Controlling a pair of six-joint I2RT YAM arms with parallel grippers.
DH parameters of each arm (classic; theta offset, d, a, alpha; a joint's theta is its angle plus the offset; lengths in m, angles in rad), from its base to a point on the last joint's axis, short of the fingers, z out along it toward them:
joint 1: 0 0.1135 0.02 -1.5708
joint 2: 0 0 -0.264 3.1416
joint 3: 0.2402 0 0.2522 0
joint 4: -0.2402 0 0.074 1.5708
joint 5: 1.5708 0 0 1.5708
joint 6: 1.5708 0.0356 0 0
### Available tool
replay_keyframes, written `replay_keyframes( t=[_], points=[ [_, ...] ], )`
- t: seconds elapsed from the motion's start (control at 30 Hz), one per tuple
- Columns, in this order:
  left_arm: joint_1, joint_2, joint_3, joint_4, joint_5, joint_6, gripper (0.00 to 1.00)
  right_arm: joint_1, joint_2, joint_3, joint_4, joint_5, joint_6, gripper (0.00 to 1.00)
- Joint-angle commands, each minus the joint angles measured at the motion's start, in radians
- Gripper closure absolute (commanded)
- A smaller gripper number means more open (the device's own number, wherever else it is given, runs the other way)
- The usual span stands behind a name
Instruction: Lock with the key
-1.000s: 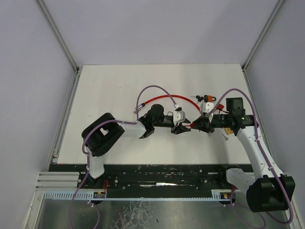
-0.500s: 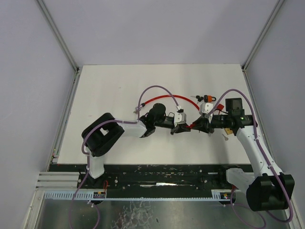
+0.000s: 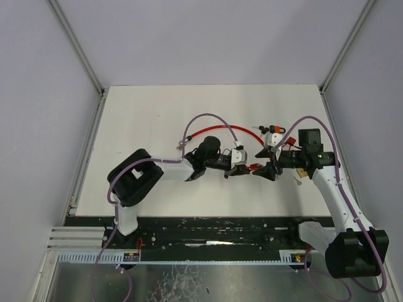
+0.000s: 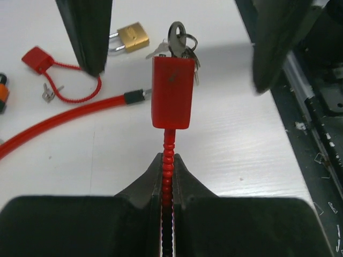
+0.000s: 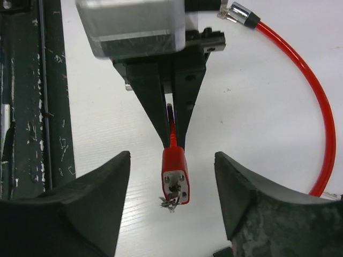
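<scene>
The left pincer (image 4: 168, 161) is pressed together on a ribbed red cable (image 4: 168, 140), with the red lock (image 4: 171, 91) just beyond its tips. A key (image 4: 177, 35) sticks out of the lock's far end. The right pincer (image 5: 172, 160) is spread, its fingers (image 5: 120, 176) on either side of that keyed end and not touching it.

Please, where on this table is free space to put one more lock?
Free: the table's left side, between its left edge and the red cable, and the far strip behind that cable. Crowded: around the left pincer, the right pincer and the small locks nearby.
</scene>
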Motion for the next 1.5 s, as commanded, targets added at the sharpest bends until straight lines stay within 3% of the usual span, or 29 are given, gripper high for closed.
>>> replay_keyframes(
  t=[0.0,0.17,0.43,0.53,0.67,0.77,1.13,1.47],
  points=[
    [0.007,-0.074,0.007,-0.12,-0.107,0.149,1.0,-0.032,-0.059,0.079,0.011,-0.05,0.098,0.26],
    [0.007,-0.132,-0.076,-0.073,-0.229,0.222,1.0,-0.082,-0.127,0.037,-0.003,-0.054,0.03,0.25],
    [0.007,-0.141,-0.093,-0.085,-0.223,0.272,1.0,-0.082,-0.072,-0.032,-0.177,-0.071,-0.45,0.31],
    [0.005,-0.143,-0.098,-0.088,-0.209,0.3,1.0,-0.08,-0.069,-0.039,-0.165,-0.073,-0.456,0.36],
    [0.003,-0.141,-0.099,-0.096,-0.185,0.317,1.0,-0.078,-0.04,-0.034,-0.154,-0.096,-0.439,0.53],
    [-0.001,-0.136,-0.094,-0.108,-0.173,0.329,1.0,-0.075,-0.019,-0.027,-0.136,-0.105,-0.407,0.6],
    [-0.011,-0.118,-0.067,-0.153,-0.154,0.35,1.0,-0.056,-0.011,-0.052,-0.008,-0.103,-0.253,0.65],
    [-0.016,-0.111,-0.058,-0.168,-0.149,0.359,1.0,-0.006,0.03,-0.053,0.0,-0.053,-0.238,0.72]
  ],
)
